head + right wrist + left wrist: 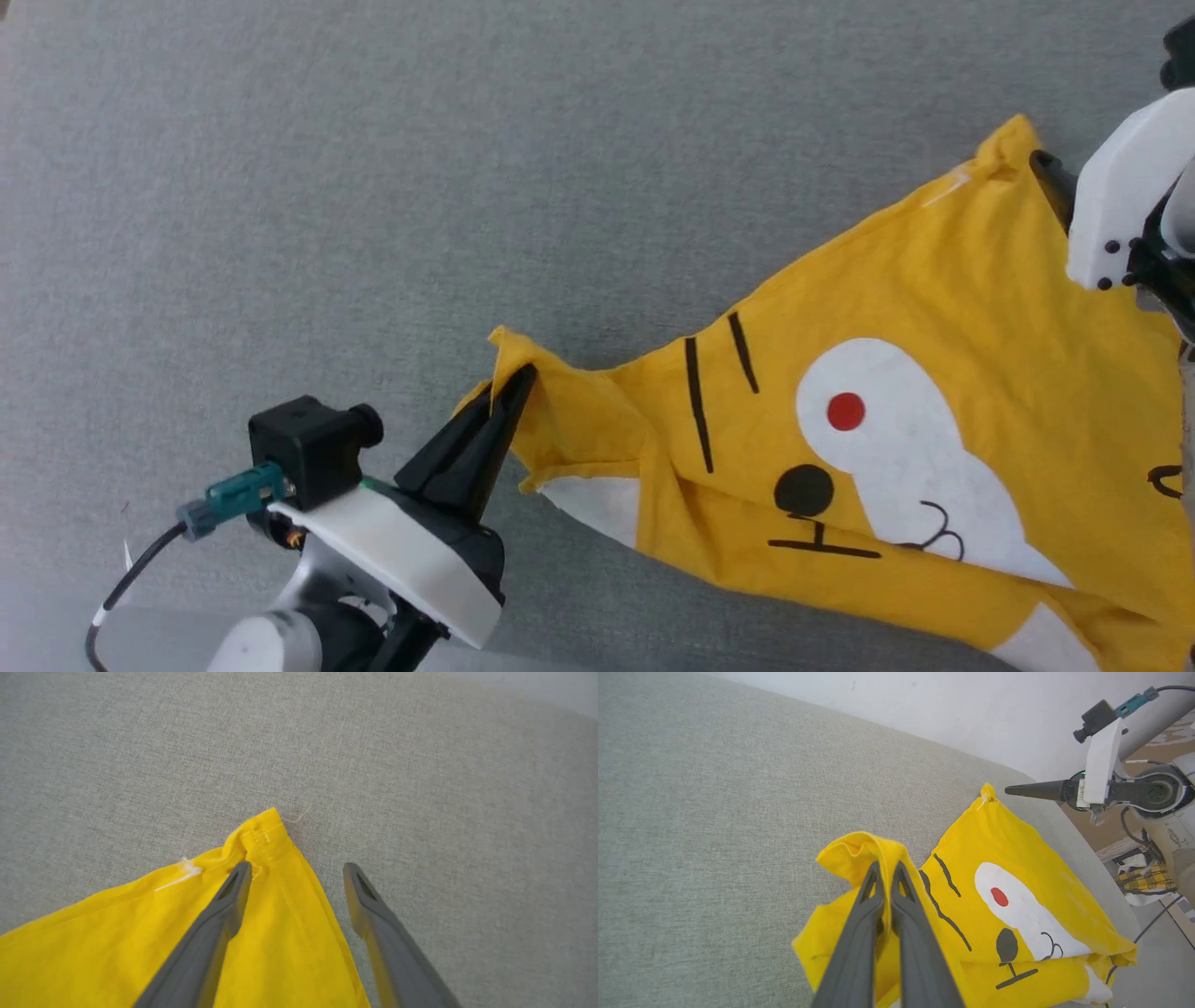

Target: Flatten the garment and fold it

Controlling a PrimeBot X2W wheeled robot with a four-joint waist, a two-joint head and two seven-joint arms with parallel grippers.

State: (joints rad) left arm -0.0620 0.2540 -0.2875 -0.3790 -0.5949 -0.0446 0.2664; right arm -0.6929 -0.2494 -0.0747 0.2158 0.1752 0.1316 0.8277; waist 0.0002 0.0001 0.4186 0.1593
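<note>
Your left end effector [887, 867] clamps a corner of the bright yellow cotton garment [1008, 840], likely to stretch it flat; your right end effector [296, 868] gapes open.

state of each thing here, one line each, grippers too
garment, unfolded, partly spread on the grey surface, wrinkled near its pinched corner
left gripper, shut on a corner of the garment
right gripper, open, one finger over the garment's far corner, the other over bare surface, gripping nothing
</note>
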